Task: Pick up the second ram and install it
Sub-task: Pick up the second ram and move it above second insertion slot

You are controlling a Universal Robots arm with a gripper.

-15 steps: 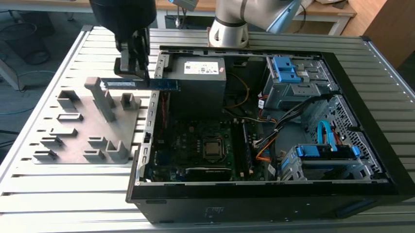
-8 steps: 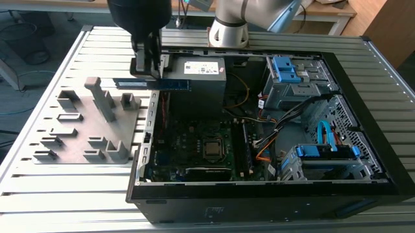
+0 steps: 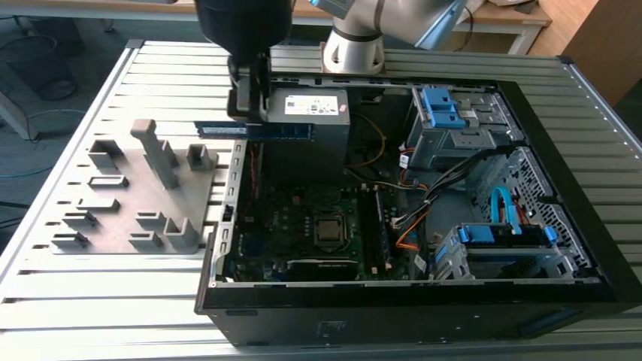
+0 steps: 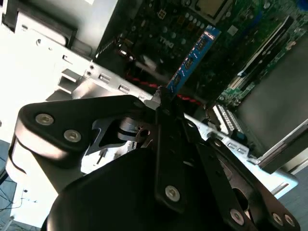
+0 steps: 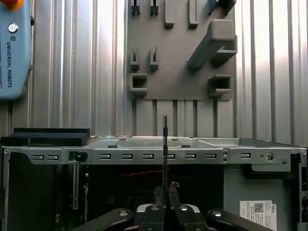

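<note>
Exterior view: your black gripper (image 3: 248, 113) is clamped on the second ram (image 3: 286, 131), a long, narrow, flat blue-green circuit-board stick. It is held level in the air over the far corner of the open black computer case (image 3: 401, 301), towards the exterior view's left and just beside the grey power supply box (image 3: 331, 128). It hangs clear of the green motherboard (image 3: 301, 218) below and sits in no slot. The grey plastic fixture plate (image 3: 131, 195) lies on the slatted metal surface (image 3: 60, 301), on the exterior view's left of the case.

Second wrist view: the second ram (image 4: 192, 60) juts out from the gripper (image 4: 161, 98), which pinches its flat faces near the middle. Part of its length hangs free above the open case.

First wrist view: you see the second ram (image 5: 165, 139) edge-on, a thin dark strip rising from the gripper (image 5: 166, 211), with the case's metal wall (image 5: 120, 155) under it and the fixture plate (image 5: 178, 62) beyond.

Treat it as light, stiff and thin, but fragile. The flat faces look like the safe hold, away from the contact edge. Under skewed force it would likely crack rather than flex.
</note>
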